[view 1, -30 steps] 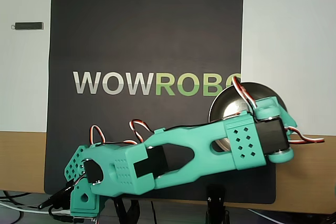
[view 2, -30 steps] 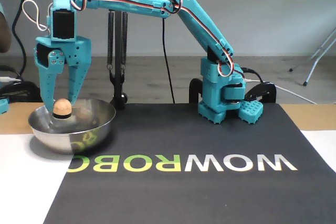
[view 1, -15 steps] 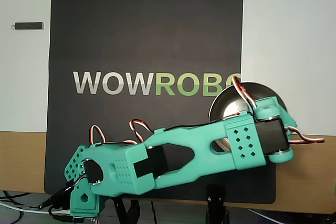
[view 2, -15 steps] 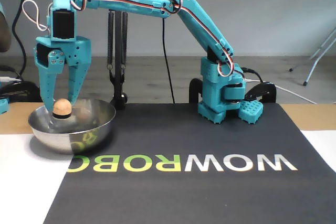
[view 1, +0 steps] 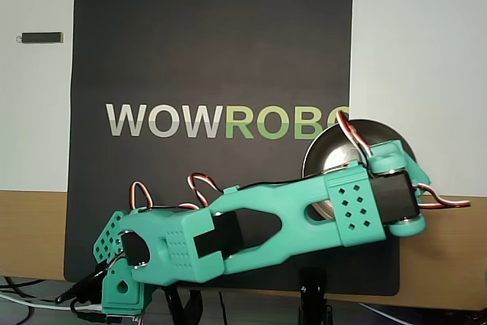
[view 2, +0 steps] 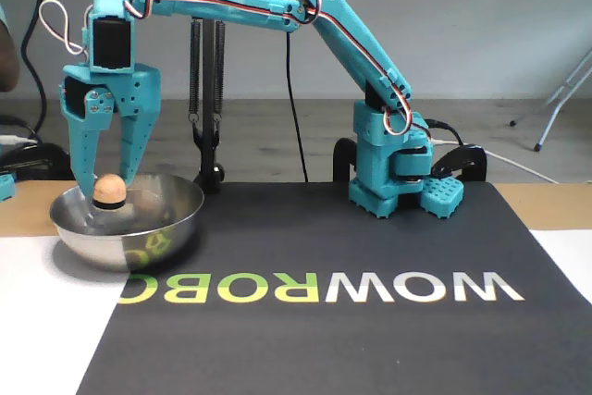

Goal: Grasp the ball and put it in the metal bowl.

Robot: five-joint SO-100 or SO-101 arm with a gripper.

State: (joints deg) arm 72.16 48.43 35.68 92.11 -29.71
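In the fixed view the teal gripper points straight down over the metal bowl at the left. Its two fingers are closed on the small tan ball, one on each side. The ball hangs at about rim height inside the bowl's outline, above its bottom. In the overhead view the arm's wrist covers much of the bowl. The ball and fingertips are hidden there.
A black mat with WOWROBO lettering covers the table's middle, with white sheets at both sides. The arm's base stands at the mat's far edge beside a black stand and cables. A small dark stick lies on the white sheet.
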